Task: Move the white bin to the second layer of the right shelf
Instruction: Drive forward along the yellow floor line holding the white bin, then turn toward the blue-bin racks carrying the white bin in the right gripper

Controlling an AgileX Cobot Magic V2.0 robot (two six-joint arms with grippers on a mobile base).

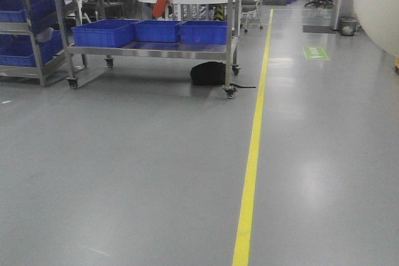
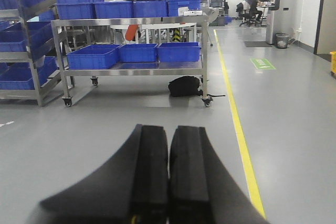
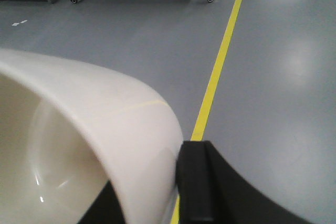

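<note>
Right gripper (image 3: 153, 192) pinches bin (image 3: 105, 108) wall to carry it above floor (image 3: 283, 87); left gripper (image 2: 168, 174) jaws closed together, empty, not needed.

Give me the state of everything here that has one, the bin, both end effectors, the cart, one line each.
white bin: held above the floor, inside empty where visible.
right end effector: shut on the white bin.
left end effector: shut, holding nothing.
steel cart: standing on castors, three blue crates on its lower shelf.
</note>
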